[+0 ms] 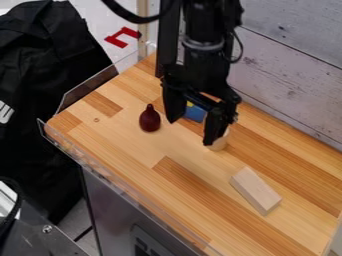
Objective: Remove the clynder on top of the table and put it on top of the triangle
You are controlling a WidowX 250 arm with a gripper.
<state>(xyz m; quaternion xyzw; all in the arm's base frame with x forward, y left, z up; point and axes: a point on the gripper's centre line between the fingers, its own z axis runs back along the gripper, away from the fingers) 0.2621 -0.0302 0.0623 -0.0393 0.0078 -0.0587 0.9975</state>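
Note:
The black gripper hangs over the upper middle of the table, its two fingers spread apart with nothing seen held between them. Partly hidden behind its right finger is a pale wooden piece with a rounded side, which looks like the cylinder. Whether the finger touches it I cannot tell. A light wooden block lies at the lower right, apart from the gripper; from here I cannot tell if it is the triangle.
Left of the gripper stands a dark red, pear-shaped object. A blue and yellow object sits behind the fingers, partly covered. The wooden table has a clear raised edge along its left side, and a plank wall rises at the back right.

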